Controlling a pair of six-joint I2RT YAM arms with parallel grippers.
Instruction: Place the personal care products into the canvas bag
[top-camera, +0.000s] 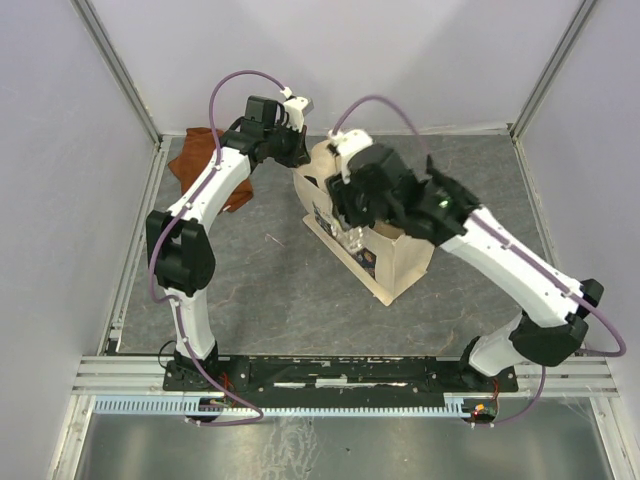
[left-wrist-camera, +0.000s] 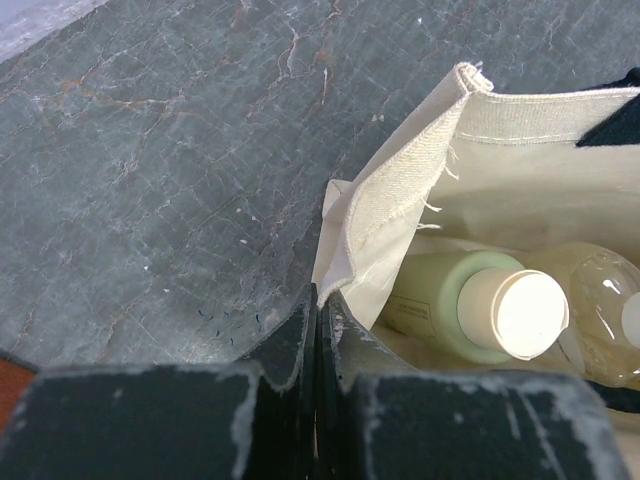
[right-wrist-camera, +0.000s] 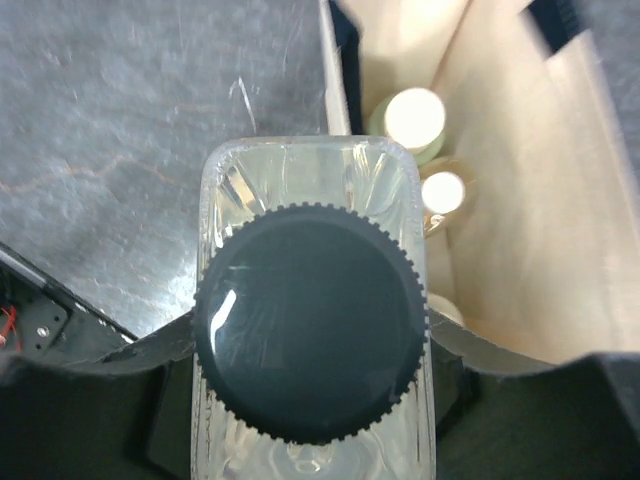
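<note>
Canvas bag: stands upright near the middle of the table with its mouth open to the top. The printed panel is on its 8 o'clock side in the top view.

Left gripper: the fingers are pressed together with no gap, and they pinch the fabric rim at one corner of the bag. In the top view this is the bag's 11 o'clock corner.

Right gripper: clamped on the clear square bottle. One finger is at 9 o'clock of the bottle's dark cap and the other is at 3 o'clock.

Clear square bottle, place: upright, cap towards the wrist camera, and off the table. It appears to hang over the bag's rim on the 9 o'clock side of the mouth. The wrist view is too steep to tell whether its base is already below the rim.

Olive-green cylinder: inside the bag and leaning against the wall by the pinched corner, with its white cap facing up. In the right wrist view the cap is at 1 o'clock of the dark cap.

Amber flat bottle: inside the bag, touching the olive-green cylinder at its 3 o'clock side in the left wrist view.

Rust-brown cloth: lies flat on the table at 10 o'clock of the bag, well apart from it and partly under the left arm.
</note>
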